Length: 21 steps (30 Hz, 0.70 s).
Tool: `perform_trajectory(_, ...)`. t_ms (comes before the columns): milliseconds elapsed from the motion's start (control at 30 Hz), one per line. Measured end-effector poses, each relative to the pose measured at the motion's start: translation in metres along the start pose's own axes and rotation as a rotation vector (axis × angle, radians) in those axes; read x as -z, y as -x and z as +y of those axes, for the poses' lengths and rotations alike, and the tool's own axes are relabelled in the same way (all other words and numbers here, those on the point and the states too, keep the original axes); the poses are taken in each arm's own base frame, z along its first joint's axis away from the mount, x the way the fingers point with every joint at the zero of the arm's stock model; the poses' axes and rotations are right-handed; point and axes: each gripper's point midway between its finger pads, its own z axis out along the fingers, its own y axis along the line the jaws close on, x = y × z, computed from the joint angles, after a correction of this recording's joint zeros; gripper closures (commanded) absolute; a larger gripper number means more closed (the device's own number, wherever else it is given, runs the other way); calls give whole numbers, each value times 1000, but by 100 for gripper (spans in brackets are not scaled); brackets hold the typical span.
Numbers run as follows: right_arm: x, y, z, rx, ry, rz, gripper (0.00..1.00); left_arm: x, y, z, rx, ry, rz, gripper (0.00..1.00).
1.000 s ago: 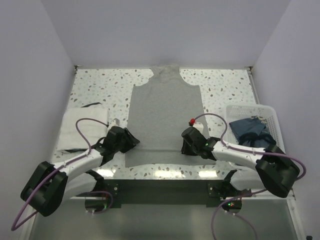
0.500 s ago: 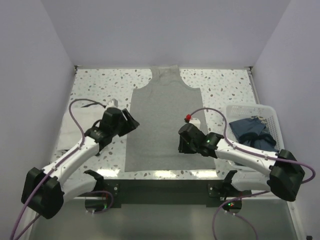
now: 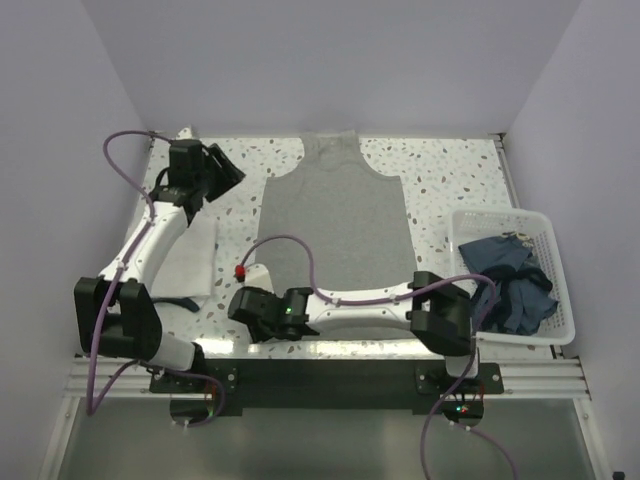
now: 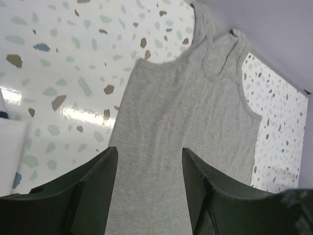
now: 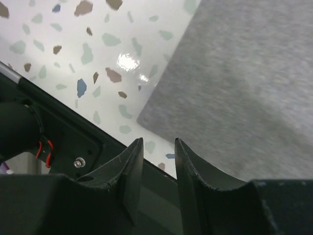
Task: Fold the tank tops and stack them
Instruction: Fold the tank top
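Jaws on both arms are seen parted with nothing between them, the left pair wide and the right pair only narrowly. The grey tank top (image 3: 335, 240) is spread flat in the middle of the table (image 3: 450, 170). Its long axis runs from top to bottom of the overhead frame, with straps and neckline pointed to the top edge and hem to the bottom. The left gripper (image 3: 205, 172) is held over bare table at the upper left, near the armhole on that side. The right gripper (image 3: 262, 312) is reached across to the lower left, close beside the hem's corner but not closed on it. From this placing it is judged that the garment's left edge is meant to be taken at both ends and folded lengthwise. The white tank top (image 3: 190, 255) is laid folded at the left of the frame, presumably as the base of the stack. At the right, a basket (image 3: 497, 215) with dark blue cloth (image 3: 505, 268) in it is set.
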Motion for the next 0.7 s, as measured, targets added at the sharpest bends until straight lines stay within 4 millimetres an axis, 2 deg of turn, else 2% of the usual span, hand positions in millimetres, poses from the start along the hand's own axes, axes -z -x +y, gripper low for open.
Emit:
perform_trajectory(167, -20, -18, 29, 68, -15, 26, 64, 21, 42, -3, 19, -30, -90, 40)
perform_trajectory(267, -28, -23, 39, 89, -22, 32, 64, 31, 55, -9, 21, -56, -119, 40)
perform_trajectory(700, -49, -30, 32, 125, -108, 47, 65, 34, 52, -14, 24, -104, -92, 40)
